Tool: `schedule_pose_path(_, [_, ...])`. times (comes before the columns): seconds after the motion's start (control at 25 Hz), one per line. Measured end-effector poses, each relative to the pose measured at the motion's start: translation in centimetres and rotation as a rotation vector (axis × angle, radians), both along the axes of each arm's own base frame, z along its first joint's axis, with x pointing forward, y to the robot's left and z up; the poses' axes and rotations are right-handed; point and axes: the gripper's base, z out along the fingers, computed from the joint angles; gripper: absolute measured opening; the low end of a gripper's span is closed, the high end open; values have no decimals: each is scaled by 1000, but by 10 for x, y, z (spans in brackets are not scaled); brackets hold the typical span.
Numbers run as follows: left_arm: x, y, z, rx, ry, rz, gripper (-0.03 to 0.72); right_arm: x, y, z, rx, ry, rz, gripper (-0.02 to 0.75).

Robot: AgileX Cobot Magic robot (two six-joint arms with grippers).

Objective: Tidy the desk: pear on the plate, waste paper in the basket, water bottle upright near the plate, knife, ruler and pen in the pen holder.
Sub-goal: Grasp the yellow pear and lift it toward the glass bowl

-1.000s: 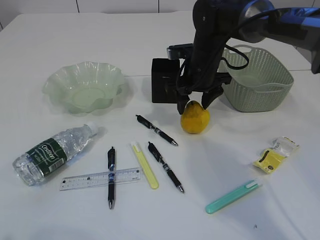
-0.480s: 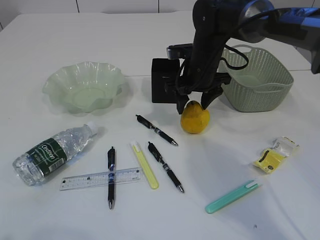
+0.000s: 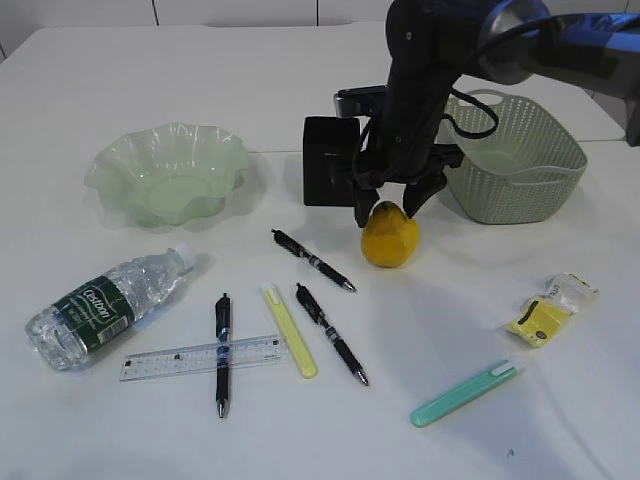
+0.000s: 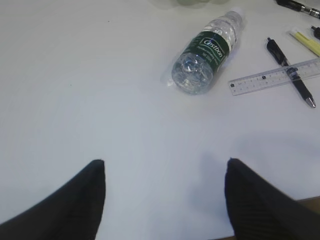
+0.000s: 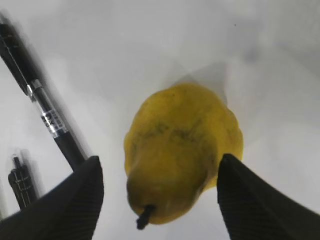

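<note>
The yellow pear [image 3: 391,238] [image 5: 182,145] lies on the white desk [image 3: 450,300] in front of the black pen holder [image 3: 325,160]. My right gripper [image 3: 388,207] [image 5: 160,159] is open, its jaws either side of the pear's stem end with gaps showing. My left gripper [image 4: 162,162] hangs open over bare desk and is outside the exterior view. The water bottle [image 3: 100,305] [image 4: 205,55] lies on its side below the wavy green plate [image 3: 110,165]. The clear ruler [image 3: 200,358] [image 4: 272,77] lies over a black pen [image 3: 222,352]. Waste paper [image 3: 550,310] lies right, below the sage basket [image 3: 520,165].
Two more black pens [image 3: 312,260] [image 3: 330,333] lie in the middle. A pale yellow stick [image 3: 290,330] and a teal one [image 3: 465,393] also lie there; which is the knife I cannot tell. The right arm leans over the pen holder and basket.
</note>
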Motion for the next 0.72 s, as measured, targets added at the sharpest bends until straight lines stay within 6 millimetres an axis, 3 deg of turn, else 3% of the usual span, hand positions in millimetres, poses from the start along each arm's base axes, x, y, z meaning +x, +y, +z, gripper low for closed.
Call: schedule_pose_path(0.72, [0,1,0,5,0,3,526,-4,-4,2,-26,3,0,535])
